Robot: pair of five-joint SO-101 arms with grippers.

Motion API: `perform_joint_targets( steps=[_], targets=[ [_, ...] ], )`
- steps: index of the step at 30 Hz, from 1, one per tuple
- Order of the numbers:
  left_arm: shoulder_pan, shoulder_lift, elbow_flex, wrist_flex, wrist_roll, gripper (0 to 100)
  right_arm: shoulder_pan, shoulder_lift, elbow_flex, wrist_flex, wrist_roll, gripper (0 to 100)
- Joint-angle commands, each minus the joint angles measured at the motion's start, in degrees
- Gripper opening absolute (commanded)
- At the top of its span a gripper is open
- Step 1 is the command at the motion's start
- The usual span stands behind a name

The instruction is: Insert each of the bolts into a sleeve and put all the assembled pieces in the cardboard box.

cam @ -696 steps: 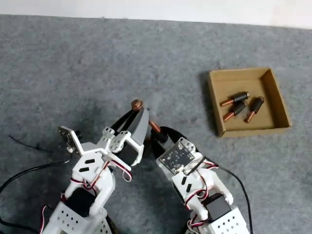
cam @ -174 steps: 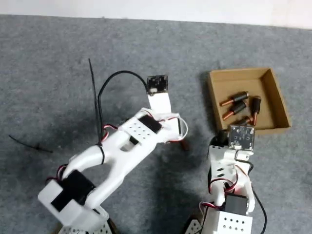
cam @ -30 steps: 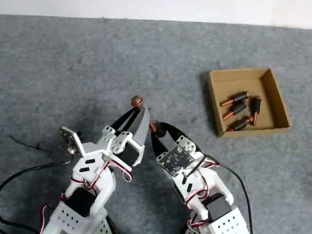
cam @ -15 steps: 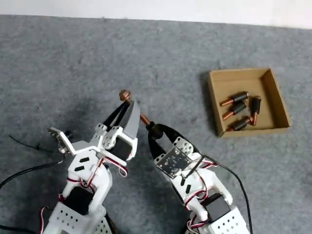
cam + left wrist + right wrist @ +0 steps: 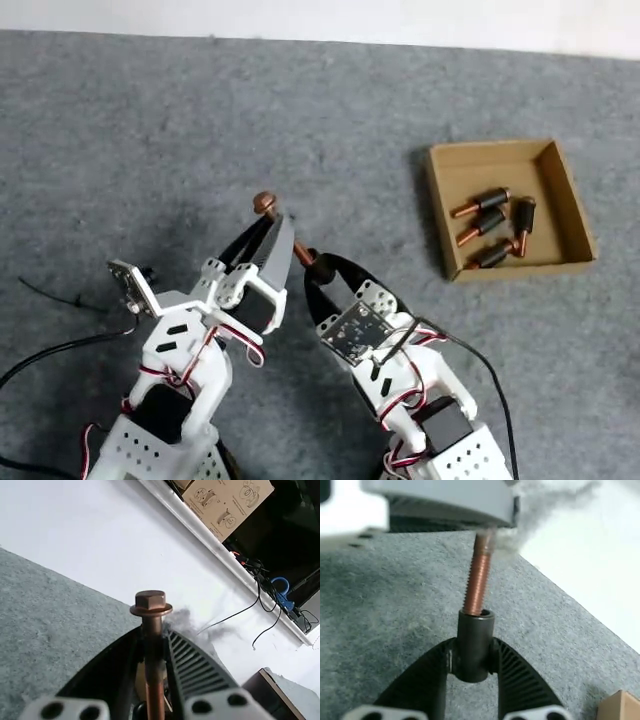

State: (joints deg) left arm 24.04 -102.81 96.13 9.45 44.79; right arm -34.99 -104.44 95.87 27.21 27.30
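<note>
Left gripper [image 5: 268,228]: clamped on the bolt [image 5: 264,204]. The fingers grip the shank below the hex head, and the head stands clear beyond the fingertips. In the left wrist view the bolt [image 5: 151,611] runs lengthwise between the two fingers of the left gripper [image 5: 152,647].

Right gripper [image 5: 321,272]: clamped on the sleeve [image 5: 321,267]. In the right wrist view the black sleeve [image 5: 474,642] sits between the fingertips of the right gripper [image 5: 473,666] with its open end facing away from the wrist.

Mating state: the bolt's threaded end [image 5: 480,577] meets the sleeve's open end, with the tip in the mouth. Most of the thread is exposed between the two grippers. Both parts are held above the mat [image 5: 150,120], near its middle, in line with each other.

Box [image 5: 436,212]: on the mat to the right, well apart from both grippers. It contains four assembled pieces [image 5: 481,204], lying flat in the left and front part of the box floor.
</note>
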Motion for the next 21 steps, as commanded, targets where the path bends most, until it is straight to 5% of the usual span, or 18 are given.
perform_joint_targets(
  steps=[1, 21],
  targets=[
    [1.71, -1.36, 1.1, 0.26, 0.18, 1, -0.4, -1.1, 5.93, -2.33, 0.53, 0.4],
    [1.54, -1.36, 1.1, 0.18, -2.73, 1, -0.66, -1.1, 5.93, -5.32, 0.18, 0.4]
  ],
)
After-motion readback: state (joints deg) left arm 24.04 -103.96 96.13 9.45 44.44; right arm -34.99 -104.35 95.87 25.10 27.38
